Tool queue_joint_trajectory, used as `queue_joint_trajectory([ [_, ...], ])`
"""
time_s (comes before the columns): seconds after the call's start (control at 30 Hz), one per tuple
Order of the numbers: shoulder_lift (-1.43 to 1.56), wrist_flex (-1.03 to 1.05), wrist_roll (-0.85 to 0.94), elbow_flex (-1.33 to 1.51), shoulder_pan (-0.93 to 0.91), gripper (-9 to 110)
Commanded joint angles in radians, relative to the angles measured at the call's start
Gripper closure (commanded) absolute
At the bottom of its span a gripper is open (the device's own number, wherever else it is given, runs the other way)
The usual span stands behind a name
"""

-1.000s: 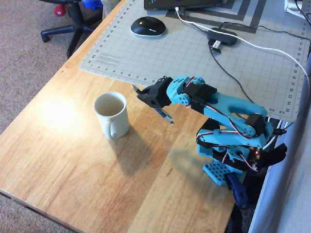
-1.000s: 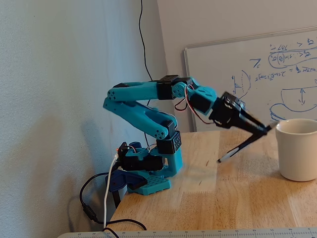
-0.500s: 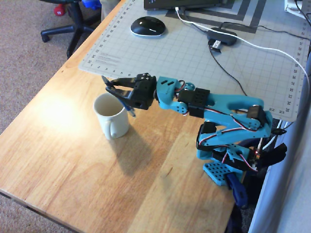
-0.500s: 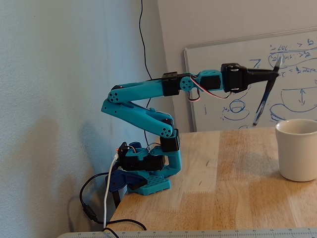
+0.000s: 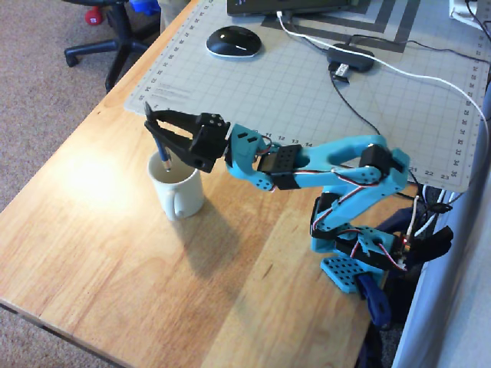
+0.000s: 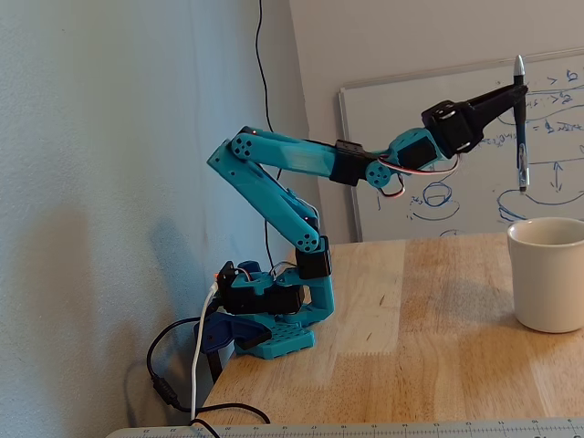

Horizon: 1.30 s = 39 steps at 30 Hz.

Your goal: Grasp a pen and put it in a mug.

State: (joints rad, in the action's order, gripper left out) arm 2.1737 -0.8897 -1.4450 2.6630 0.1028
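Observation:
The cream-white mug (image 5: pixel 180 195) stands on the wooden table, handle toward the near edge in the overhead view; it also shows at the right edge of the fixed view (image 6: pixel 549 274). My gripper (image 5: pixel 153 123) is shut on the dark pen (image 5: pixel 159 147). In the fixed view the gripper (image 6: pixel 516 89) holds the pen (image 6: pixel 522 137) upright near its top end. The pen's lower end hangs a little above the mug's rim, apart from it. In the overhead view the pen's lower end lies over the mug's opening near its middle.
A grey cutting mat (image 5: pixel 307 100) covers the far half of the table, with a black mouse (image 5: pixel 234 41), a USB hub (image 5: pixel 351 60) and a white cable (image 5: pixel 430 80) on it. The arm's base (image 5: pixel 357 257) sits at the right edge. A whiteboard (image 6: pixel 438 182) leans behind.

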Motion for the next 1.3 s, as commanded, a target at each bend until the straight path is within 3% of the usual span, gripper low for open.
queue_joint_trajectory([
  [0.0,-0.078,-0.127,0.008,-0.106,-0.031,100],
  [0.27,-0.176,-0.172,0.006,-0.094,-0.196,100],
  [0.6,-0.224,-0.156,0.009,-0.092,-0.199,99],
  [0.83,-0.256,-0.153,0.006,-0.092,-0.150,80],
  [0.9,-0.256,-0.135,0.006,-0.092,-0.135,80],
  [1.1,-0.135,0.083,0.037,-0.110,-0.123,85],
  [1.27,0.018,0.403,0.282,-0.112,-0.098,86],
])
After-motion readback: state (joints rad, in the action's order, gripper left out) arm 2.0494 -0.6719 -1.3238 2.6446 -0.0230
